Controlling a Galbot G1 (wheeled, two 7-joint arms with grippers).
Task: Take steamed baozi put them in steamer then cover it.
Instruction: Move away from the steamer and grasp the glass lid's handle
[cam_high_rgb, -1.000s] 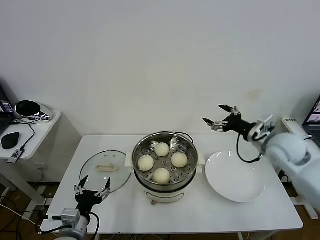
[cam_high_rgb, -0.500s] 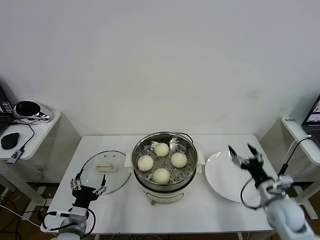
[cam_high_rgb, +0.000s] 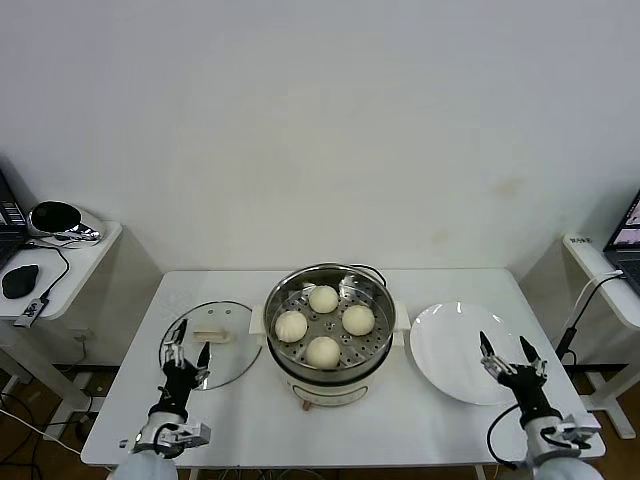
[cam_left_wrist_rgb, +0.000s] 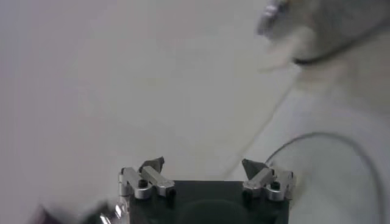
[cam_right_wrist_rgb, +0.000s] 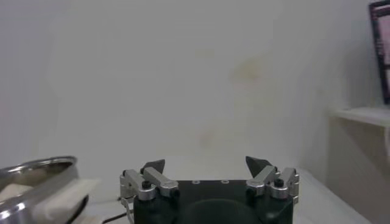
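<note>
The steamer (cam_high_rgb: 372, 355) stands at the table's middle with four cream-white baozi on its perforated tray: one at the back (cam_high_rgb: 323, 298), one left (cam_high_rgb: 291, 325), one right (cam_high_rgb: 358, 319), one front (cam_high_rgb: 323, 351). The glass cover (cam_high_rgb: 228, 331) with its cream handle (cam_high_rgb: 210, 336) lies flat on the table left of the steamer. My left gripper (cam_high_rgb: 187, 353) is open and empty, raised over the cover's near edge. My right gripper (cam_high_rgb: 505, 349) is open and empty, held well above the table at the near right side of the white plate (cam_high_rgb: 455, 350). The steamer's rim also shows in the right wrist view (cam_right_wrist_rgb: 33, 172).
A side table (cam_high_rgb: 70, 255) at far left holds a black mouse (cam_high_rgb: 20, 281) and a cable. A laptop (cam_high_rgb: 628, 232) sits on a shelf at far right. The wall is close behind the table.
My right arm has dropped from high behind the plate to above the table's near right edge. My left gripper has moved forward to the cover's near edge.
</note>
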